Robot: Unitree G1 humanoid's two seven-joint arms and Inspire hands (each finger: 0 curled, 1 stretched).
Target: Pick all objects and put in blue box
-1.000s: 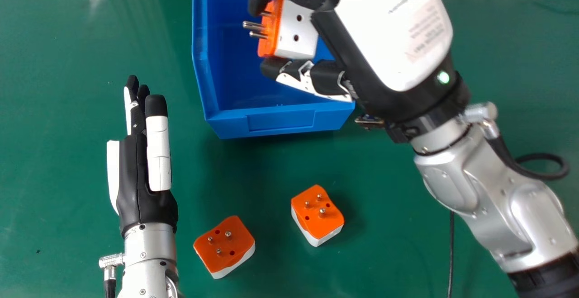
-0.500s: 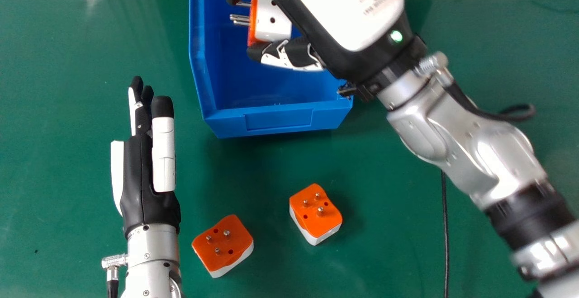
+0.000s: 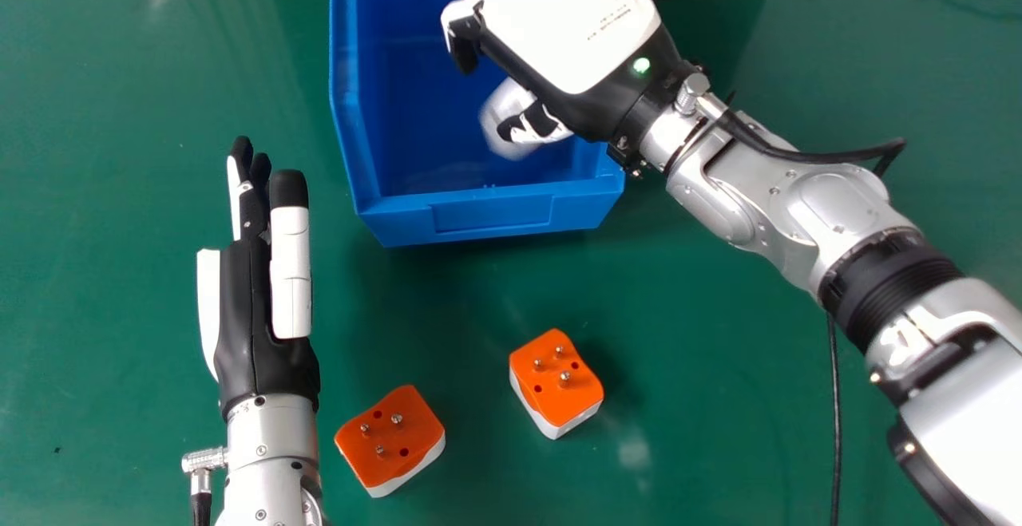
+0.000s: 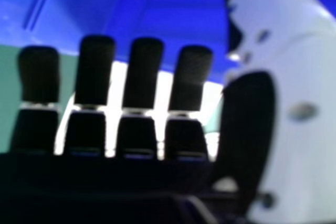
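Frees blurred adapter [image 3: 491, 120] over blue box [image 3: 491, 213] from open right hand [image 3: 571, 27]; leaves three-pin adapter [image 3: 391, 438] and another adapter [image 3: 556, 386] unboxed, with left hand [image 3: 251, 310] open.

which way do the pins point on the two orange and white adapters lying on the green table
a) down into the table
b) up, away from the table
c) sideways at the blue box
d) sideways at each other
b: the left adapter and the right adapter both lie with their orange faces on top, pins standing up from them.
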